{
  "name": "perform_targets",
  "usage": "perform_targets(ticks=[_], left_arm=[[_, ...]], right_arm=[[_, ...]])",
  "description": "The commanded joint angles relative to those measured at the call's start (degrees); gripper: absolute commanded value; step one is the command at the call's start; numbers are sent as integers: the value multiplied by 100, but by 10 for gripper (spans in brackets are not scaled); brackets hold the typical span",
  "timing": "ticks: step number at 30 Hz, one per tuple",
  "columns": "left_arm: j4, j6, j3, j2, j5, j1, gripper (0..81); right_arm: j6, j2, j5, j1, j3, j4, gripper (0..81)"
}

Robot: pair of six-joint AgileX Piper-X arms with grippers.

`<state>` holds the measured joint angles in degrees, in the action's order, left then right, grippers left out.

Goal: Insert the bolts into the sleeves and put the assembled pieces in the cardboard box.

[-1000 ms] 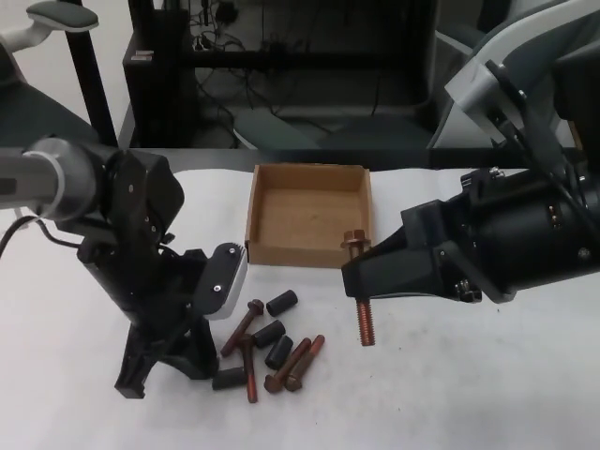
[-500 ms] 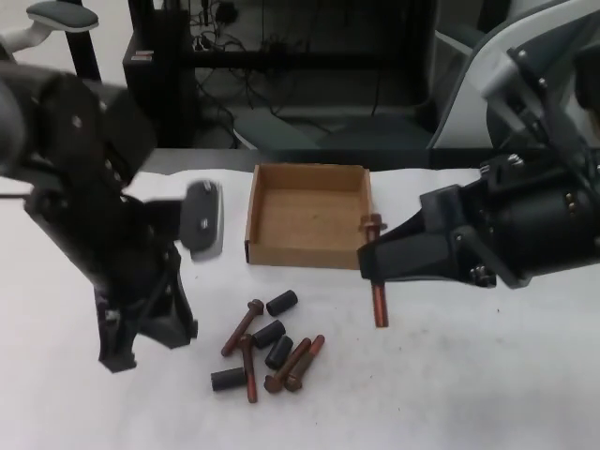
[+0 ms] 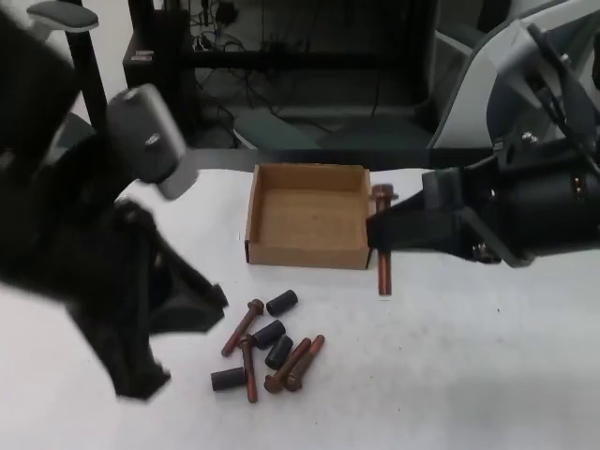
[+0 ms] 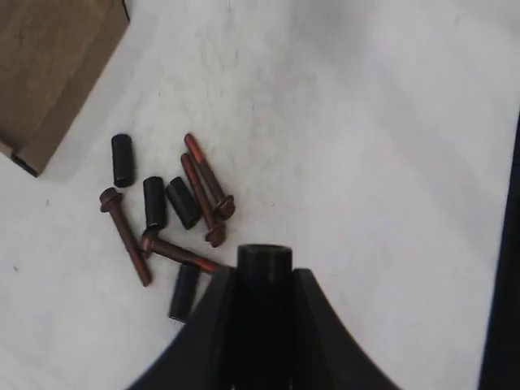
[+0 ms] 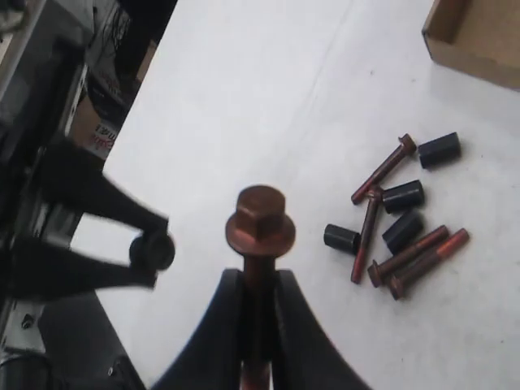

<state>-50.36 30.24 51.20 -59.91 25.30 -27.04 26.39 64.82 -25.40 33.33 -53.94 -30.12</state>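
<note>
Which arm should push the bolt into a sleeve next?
Probably right. The right fingers grip a bolt by its shaft; the left fingers hold a black sleeve, ready to receive it.

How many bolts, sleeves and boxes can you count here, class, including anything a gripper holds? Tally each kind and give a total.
Bolts: 5 (4 lying on the bench, 1 in the right gripper)
Sleeves: 5 (4 on the bench, 1 in the left gripper)
Cardboard box: 1
Total: 11
</note>
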Motion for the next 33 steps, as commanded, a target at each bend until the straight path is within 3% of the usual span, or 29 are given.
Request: perform_targets(ticks=[1, 5, 10, 16, 23, 33], left_arm=[[761, -878, -624, 571, 111, -49, 17], [2224, -2104, -1481, 947, 354, -37, 17], [3890, -2916, -2070, 704, 351, -37, 17], [4758, -3024, -2081, 60, 345, -20, 17], [6167, -3888, -2062, -621, 311, -20, 17], [6773, -4207, -2064, -798, 148, -20, 17]], right_arm=[[36, -77, 161, -28, -25, 265, 6], [36, -39, 431, -18, -25, 464, 6], [279, 272, 516, -18, -25, 1334, 6], [664, 1025, 474, -18, -25, 2461, 6], [1366, 1678, 342, -18, -25, 3578, 6], [1573, 1720, 357, -18, -25, 3835, 6]])
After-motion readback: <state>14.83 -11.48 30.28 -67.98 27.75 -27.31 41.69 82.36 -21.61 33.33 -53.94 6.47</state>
